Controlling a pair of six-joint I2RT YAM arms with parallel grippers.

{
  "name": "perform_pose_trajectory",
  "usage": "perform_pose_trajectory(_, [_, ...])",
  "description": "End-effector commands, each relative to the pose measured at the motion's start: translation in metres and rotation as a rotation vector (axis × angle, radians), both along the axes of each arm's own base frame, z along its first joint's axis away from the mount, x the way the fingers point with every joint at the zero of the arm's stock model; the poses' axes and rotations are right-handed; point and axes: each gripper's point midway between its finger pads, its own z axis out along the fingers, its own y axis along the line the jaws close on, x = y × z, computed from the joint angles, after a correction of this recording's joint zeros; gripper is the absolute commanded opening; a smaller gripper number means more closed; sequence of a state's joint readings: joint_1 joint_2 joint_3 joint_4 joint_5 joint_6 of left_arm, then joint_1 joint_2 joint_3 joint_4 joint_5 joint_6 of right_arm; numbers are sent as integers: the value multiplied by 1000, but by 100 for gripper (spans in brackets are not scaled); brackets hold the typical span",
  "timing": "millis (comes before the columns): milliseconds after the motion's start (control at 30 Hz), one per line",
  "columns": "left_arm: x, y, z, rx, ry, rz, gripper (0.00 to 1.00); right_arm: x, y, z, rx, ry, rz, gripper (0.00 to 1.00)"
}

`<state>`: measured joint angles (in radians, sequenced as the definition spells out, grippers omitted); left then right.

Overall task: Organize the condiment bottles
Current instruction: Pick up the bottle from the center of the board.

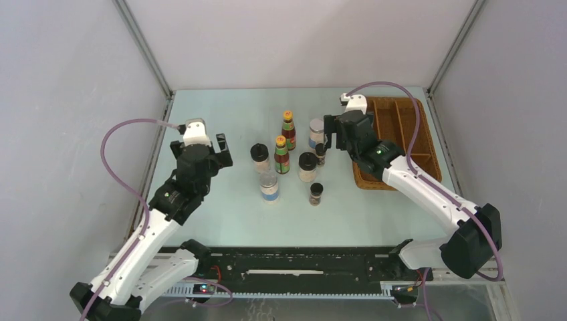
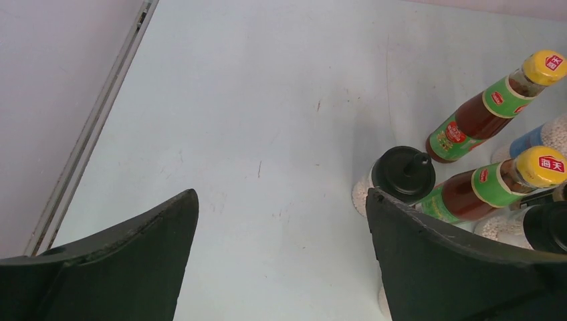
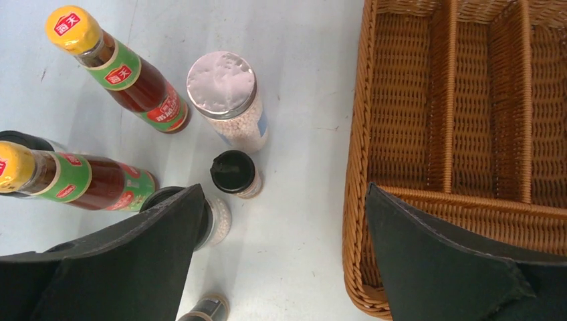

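Observation:
Eight condiment bottles stand mid-table: two red sauce bottles (image 1: 288, 129) (image 1: 281, 154), two silver-lidded jars (image 1: 316, 132) (image 1: 269, 186), two black-lidded white jars (image 1: 259, 158) (image 1: 307, 166) and two tiny dark jars (image 1: 320, 153) (image 1: 316, 193). My left gripper (image 1: 200, 150) (image 2: 281, 221) is open and empty, left of the group; a black-lidded jar (image 2: 403, 174) sits by its right finger. My right gripper (image 1: 344, 134) (image 3: 284, 200) is open and empty, between the bottles and the tray. A silver-lidded jar (image 3: 227, 90) and a tiny dark jar (image 3: 234, 172) lie ahead of it.
The brown wicker divided tray (image 1: 428, 157) (image 3: 361, 134) stands at the right side of the table, its compartments holding nothing that I can see. Grey walls and metal rails bound the table at the left, back and right.

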<state>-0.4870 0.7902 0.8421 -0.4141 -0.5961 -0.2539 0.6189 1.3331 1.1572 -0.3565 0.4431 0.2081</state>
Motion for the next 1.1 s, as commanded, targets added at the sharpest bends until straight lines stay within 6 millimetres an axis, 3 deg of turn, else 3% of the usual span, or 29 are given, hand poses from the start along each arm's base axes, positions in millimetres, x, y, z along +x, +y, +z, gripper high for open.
perform_pose_trajectory(0, [0,-1,33,-41,-80,2,100,0,-9,26,25,-76,-57,100])
perform_pose_trajectory(267, [3,-4,39,-55,-89,2,100,13,4,6,26,-38,-23,100])
perform_pose_trajectory(600, [8,-11,27,-71,-68,-13,100,34,36,-6,155,36,128,99])
perform_pose_trajectory(833, [9,-12,24,-75,-72,-15,100,38,52,-5,171,58,190,99])
perform_pose_trajectory(1067, [9,-14,19,-78,-64,-19,100,39,71,9,164,46,262,99])
